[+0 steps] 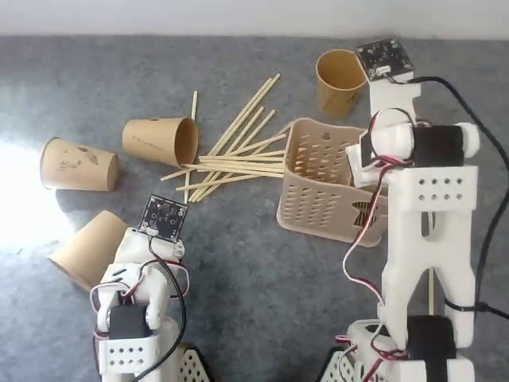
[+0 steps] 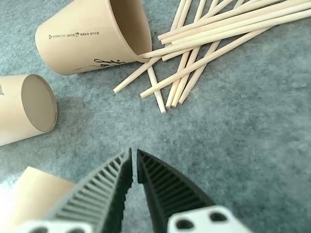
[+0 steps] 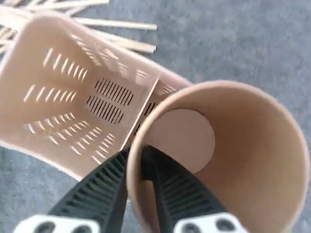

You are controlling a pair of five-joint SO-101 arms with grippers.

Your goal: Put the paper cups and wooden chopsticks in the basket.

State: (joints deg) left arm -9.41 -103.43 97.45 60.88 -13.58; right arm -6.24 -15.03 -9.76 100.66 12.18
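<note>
My right gripper [image 3: 135,154] is shut on the rim of a paper cup [image 3: 233,160], one finger inside and one outside. In the high view this cup [image 1: 339,79] is hidden under my right arm, mouth up at the right side of the beige slotted basket [image 1: 322,183]. I cannot tell whether it rests on the mat. My left gripper [image 2: 133,158] is shut with nothing in it, low over the grey mat. Ahead of it lie the wooden chopsticks [image 2: 209,43] in a loose fan and a tipped cup [image 2: 92,34]. Two more tipped cups [image 2: 26,109] [image 2: 31,196] lie beside the gripper.
The chopsticks [image 1: 238,151] spread between the tipped cup [image 1: 159,141] and the basket's left wall, some tips touching it. The other two cups [image 1: 78,165] [image 1: 91,248] lie at the left. The right arm's white body [image 1: 425,231] overhangs the basket's right side.
</note>
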